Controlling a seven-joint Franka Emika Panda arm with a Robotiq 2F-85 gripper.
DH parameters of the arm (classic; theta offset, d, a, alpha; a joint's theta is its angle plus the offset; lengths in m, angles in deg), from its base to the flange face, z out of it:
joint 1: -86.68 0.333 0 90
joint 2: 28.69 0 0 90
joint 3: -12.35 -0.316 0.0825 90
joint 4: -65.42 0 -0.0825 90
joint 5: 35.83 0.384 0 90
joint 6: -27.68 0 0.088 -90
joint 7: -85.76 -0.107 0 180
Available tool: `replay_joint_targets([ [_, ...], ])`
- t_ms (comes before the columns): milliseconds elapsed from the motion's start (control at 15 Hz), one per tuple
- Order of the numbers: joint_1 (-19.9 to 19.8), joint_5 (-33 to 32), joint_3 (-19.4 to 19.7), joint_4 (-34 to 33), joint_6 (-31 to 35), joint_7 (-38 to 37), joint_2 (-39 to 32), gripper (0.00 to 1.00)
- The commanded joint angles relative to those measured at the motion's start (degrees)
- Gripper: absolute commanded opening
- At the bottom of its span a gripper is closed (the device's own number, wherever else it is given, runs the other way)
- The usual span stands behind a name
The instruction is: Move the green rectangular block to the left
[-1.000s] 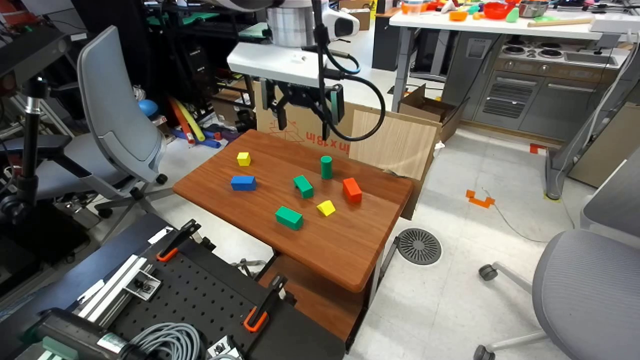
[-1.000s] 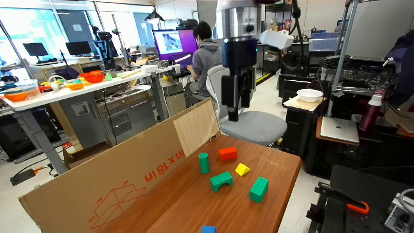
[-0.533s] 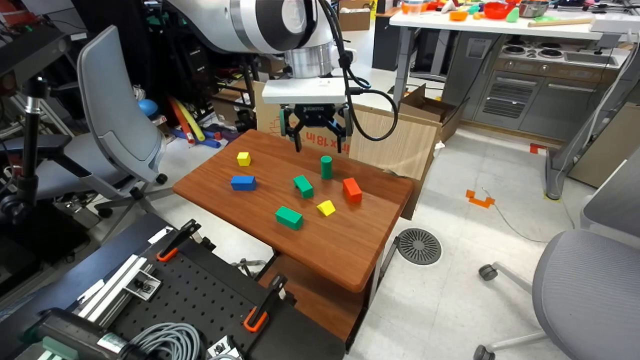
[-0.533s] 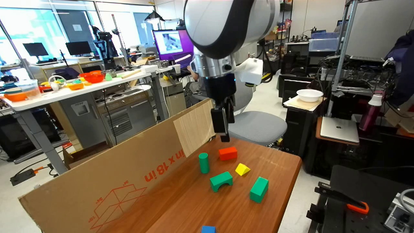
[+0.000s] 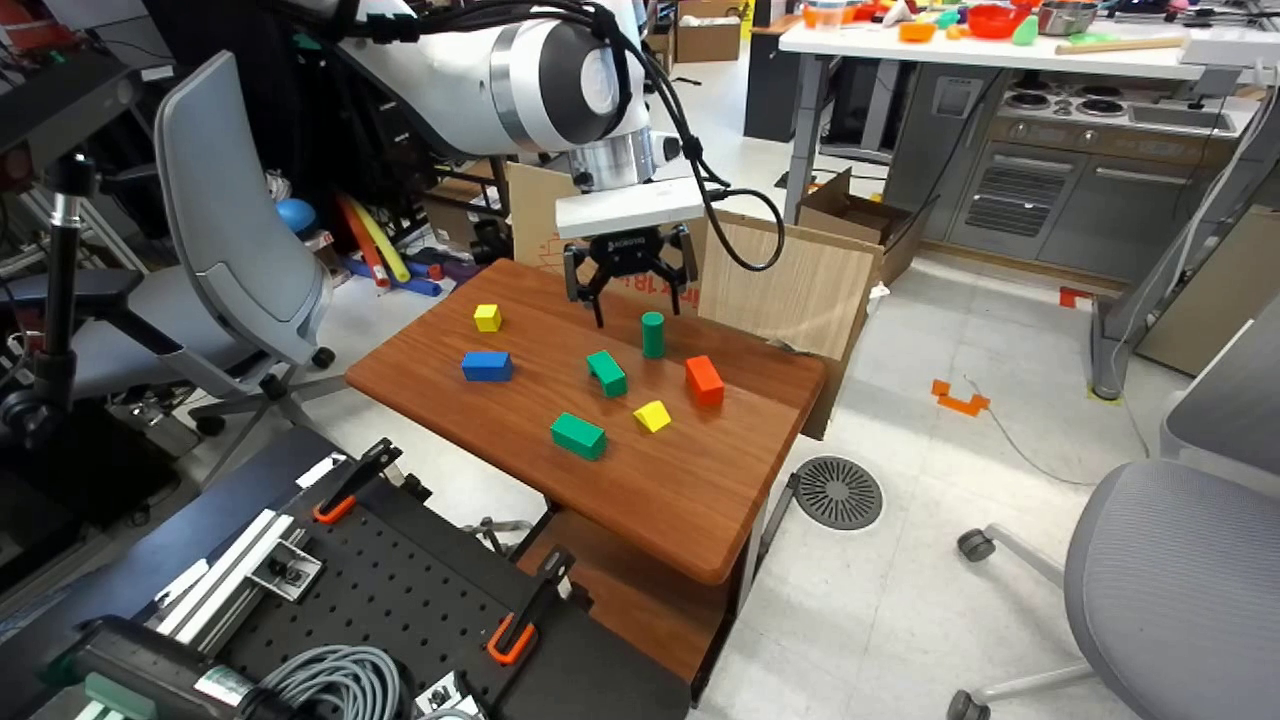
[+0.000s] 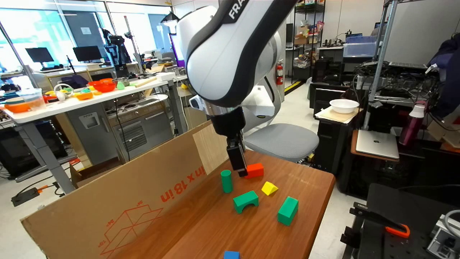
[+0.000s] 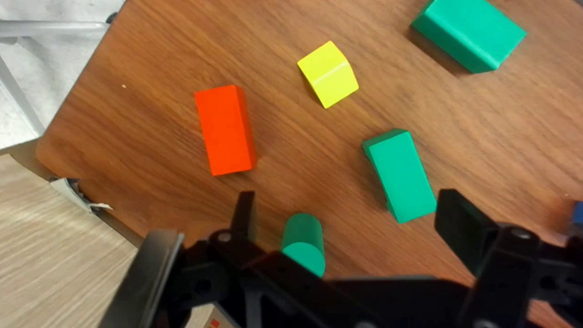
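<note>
The green rectangular block (image 5: pixel 578 437), a plain straight-sided brick, lay on a long face on the brown wood-grain tabletop (image 5: pixel 680 500), nearer the long edge facing the black perforated board (image 5: pixel 400 580) than the opposite one, and well in from both short edges. In the wrist view it sat at the upper right, slightly cut off at the top. Near it, toward the short edge by the round grey floor grate (image 5: pixel 840 492), was a yellow triangular-prism block (image 5: pixel 653 416). Also near it, farther in from the board-side edge, stood a green arch-shaped block (image 6: pixel 246 201), its cutout facing down. A red rectangular block (image 7: pixel 225 130) lay toward the corner where the grate-side edge met the long edge along the brown cardboard sheet (image 6: pixel 118 201). A green cylinder (image 5: pixel 653 334) stood upright near that cardboard-side edge. Toward the other short edge lay a blue rectangular block (image 5: pixel 487 366), with a small yellow block (image 5: pixel 487 318) nearer the cardboard.

The black two-fingered gripper (image 5: pixel 637 317) of the white robot arm (image 5: pixel 440 85) hung above the tabletop, its fingers spread wide apart; in the wrist view the cylinder and the arch showed between them, and in an exterior view one finger (image 6: pixel 237 157) hid part of the red block.
</note>
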Motion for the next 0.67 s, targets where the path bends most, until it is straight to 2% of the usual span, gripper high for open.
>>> replay_joint_targets([
  [0,-1.8,0.3,-2.7,-2.5,-1.4,3.9,-2.3,1.0],
  [600,-1.4,1.2,-4.5,-1.7,-2.2,3.4,-4.1,1.0],
])
